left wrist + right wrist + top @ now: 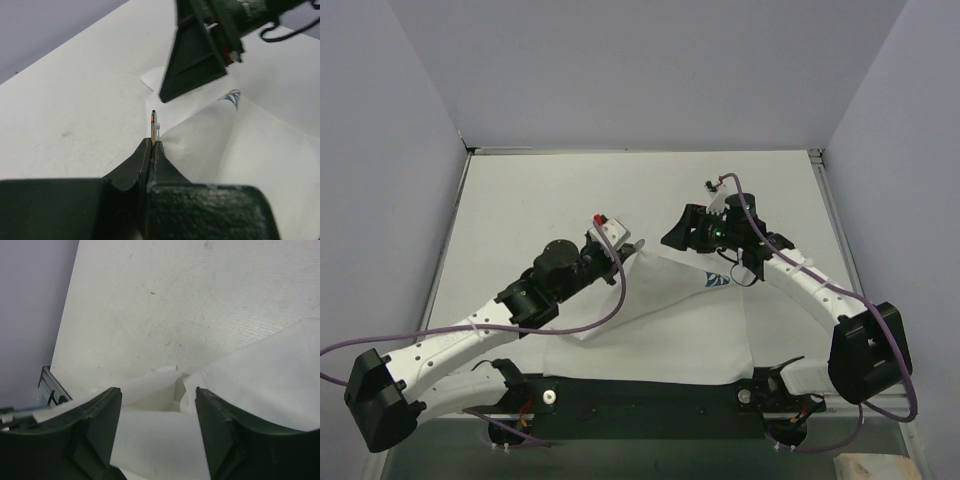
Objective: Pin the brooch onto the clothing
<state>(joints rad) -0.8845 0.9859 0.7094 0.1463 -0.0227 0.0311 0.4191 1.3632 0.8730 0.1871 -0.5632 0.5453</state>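
The clothing [670, 315] is a white T-shirt spread on the table, its small blue print [717, 281] showing beside the right arm. My left gripper [152, 143] is shut on the brooch [153, 121], a thin disc seen edge-on that sticks up from the jaw tips, dark with an orange streak and a small white piece beside it. It is held at a raised fold of the shirt [200, 135]. My right gripper [157, 396] stands open just above the shirt's bunched edge [160, 385], with nothing between its fingers. From above, the two grippers [623, 252] [672, 238] face each other closely.
The white tabletop [570, 190] extends behind the shirt to grey walls. A metal rail [830, 200] runs along the table's right edge. Purple cables [610, 310] loop off both arms. A black bar [640, 392] with the arm bases lies at the near edge.
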